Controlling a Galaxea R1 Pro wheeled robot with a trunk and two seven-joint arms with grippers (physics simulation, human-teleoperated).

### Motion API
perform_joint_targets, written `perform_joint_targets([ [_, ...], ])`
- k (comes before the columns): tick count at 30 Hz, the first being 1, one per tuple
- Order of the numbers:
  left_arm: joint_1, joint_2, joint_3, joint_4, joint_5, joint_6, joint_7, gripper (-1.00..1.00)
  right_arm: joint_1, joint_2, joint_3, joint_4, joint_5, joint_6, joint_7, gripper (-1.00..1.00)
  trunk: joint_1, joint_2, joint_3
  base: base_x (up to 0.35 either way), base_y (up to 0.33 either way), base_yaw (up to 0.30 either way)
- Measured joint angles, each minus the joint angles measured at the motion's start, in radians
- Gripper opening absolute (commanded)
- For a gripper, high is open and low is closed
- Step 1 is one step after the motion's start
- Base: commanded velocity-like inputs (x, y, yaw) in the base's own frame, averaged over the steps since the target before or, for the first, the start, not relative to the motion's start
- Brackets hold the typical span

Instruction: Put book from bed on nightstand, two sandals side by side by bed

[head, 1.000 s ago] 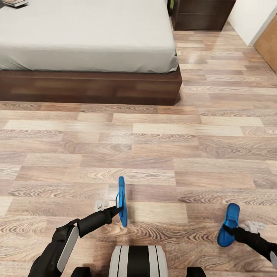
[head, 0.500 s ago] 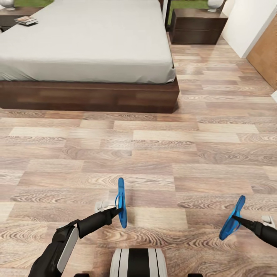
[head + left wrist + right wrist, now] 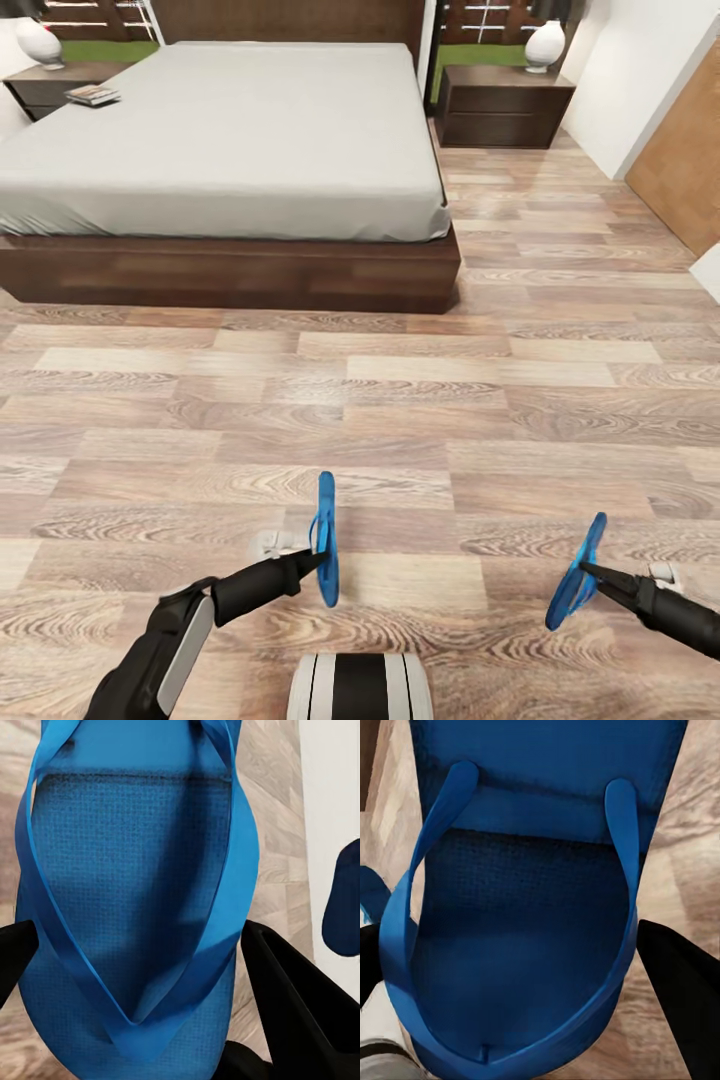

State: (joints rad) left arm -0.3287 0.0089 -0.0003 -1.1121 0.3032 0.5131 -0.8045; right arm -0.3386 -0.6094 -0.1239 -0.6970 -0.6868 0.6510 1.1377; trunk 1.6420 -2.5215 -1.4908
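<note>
Each hand carries one blue sandal edge-up above the wood floor. My left gripper [image 3: 318, 560] is shut on one sandal [image 3: 326, 540], whose sole and thong straps [image 3: 127, 907] sit between the black fingers [image 3: 289, 997]. My right gripper [image 3: 588, 573] is shut on the other sandal [image 3: 574, 574], seen close in the right wrist view [image 3: 525, 922]. The bed [image 3: 230, 150] with its pale-grey mattress stands ahead across the floor. The book [image 3: 92, 95] lies on the bed near the left nightstand [image 3: 50, 82]. A second nightstand [image 3: 505, 103] stands right of the bed.
Lamps with white bases stand on the left nightstand [image 3: 42, 42] and the right one [image 3: 545, 45]. A brown door [image 3: 690, 165] and white wall [image 3: 625, 70] close the right side. Open plank floor [image 3: 400, 400] lies between me and the bed frame [image 3: 240, 270].
The head view has tilted up, bringing headboard, nightstands and lamps into sight. The right sandal has turned from flat to edge-on and shifted slightly left. The left sandal is held as before.
</note>
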Motion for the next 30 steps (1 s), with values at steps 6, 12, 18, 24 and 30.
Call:
perform_joint_targets([
  [6,0.000,0.000,-0.015,0.000,0.000,-0.001,0.085,-1.00,-0.038,0.274,0.004,-0.069,-0.003,0.009,-0.405,-1.00,-0.003,0.001,0.023,0.000,0.000,0.000],
  [12,0.000,0.000,-0.016,0.018,0.001,0.000,0.097,-1.00,-0.043,0.305,0.006,-0.126,-0.005,0.009,-0.431,-1.00,-0.005,0.003,0.047,0.000,0.000,0.000],
  [18,0.001,-0.005,-0.019,0.030,0.002,-0.002,0.100,-1.00,-0.043,0.307,0.007,-0.148,-0.005,0.009,-0.418,-1.00,-0.008,0.004,0.070,0.000,0.000,0.000],
  [24,0.001,-0.009,-0.031,0.031,0.004,-0.002,0.100,-1.00,-0.043,0.309,0.007,-0.166,-0.004,0.009,-0.410,-1.00,-0.011,0.006,0.093,0.000,0.000,0.000],
  [30,0.001,-0.015,-0.034,0.031,0.004,-0.002,0.097,-1.00,-0.043,0.342,0.042,-0.170,-0.003,0.005,-0.410,-1.00,-0.014,0.007,0.116,0.000,0.000,0.000],
])
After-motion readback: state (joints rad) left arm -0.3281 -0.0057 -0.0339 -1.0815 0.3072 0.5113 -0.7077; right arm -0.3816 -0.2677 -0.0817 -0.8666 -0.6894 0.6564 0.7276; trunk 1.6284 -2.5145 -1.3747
